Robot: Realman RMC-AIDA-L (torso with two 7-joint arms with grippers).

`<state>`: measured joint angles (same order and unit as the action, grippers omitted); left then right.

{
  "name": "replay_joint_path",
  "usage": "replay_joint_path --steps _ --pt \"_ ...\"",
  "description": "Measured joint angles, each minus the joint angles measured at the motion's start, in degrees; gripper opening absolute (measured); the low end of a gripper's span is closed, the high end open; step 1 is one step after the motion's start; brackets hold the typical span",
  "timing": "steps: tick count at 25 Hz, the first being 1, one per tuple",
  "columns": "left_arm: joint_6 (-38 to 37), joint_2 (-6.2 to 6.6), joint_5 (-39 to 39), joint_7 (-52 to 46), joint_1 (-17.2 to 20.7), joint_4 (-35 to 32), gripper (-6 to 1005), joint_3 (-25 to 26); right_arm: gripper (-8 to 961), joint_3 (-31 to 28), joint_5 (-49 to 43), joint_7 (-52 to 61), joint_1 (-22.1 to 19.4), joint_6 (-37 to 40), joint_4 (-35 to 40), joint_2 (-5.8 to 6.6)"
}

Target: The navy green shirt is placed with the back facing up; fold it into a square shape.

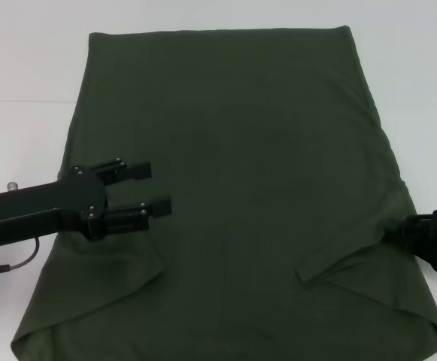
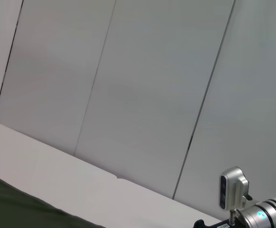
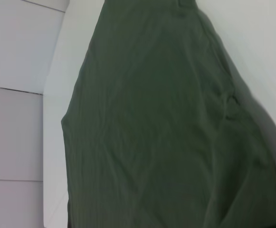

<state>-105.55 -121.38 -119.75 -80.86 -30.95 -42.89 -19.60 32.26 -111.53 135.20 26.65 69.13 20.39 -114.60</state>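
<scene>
**Soft knit, sides already turned in**

The navy green shirt [image 1: 256, 173] lay spread on the white tabletop [image 1: 22, 75], filling most of the head view, its far edge straight and its long sides apparently folded inward, with two slanted flap edges showing near the robot. The left tool [image 1: 144, 188] hovered over or rested on the shirt's left part, its two fingers [image 1: 137, 171] spread apart with nothing between them. The right tool [image 1: 426, 235] sat at the shirt's right edge, where the cloth puckered toward it; whether it was clenched on the fabric could not be told.

The cloth looked light, limp and thin: it would sag, drag and wrinkle rather than hold a shape, and a single pinch would lift only a corner. It seemed neither fragile nor slippery on the tabletop. The sensible hold was probably at the two near corners or hem edge, one per tool, pinching all layers together so the fold carries evenly.
</scene>
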Motion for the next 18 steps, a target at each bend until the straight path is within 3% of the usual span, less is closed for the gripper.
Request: replay_joint_path --steps 7,18 --pt "-0.3 0.00 0.0 0.0 0.1 0.0 841 0.1 60 1.1 0.0 0.0 0.4 -0.1 0.1 0.10" --pt "-0.3 -0.06 0.0 0.0 0.1 0.0 841 0.1 5 1.1 -0.1 -0.8 1.2 -0.1 0.5 0.10"
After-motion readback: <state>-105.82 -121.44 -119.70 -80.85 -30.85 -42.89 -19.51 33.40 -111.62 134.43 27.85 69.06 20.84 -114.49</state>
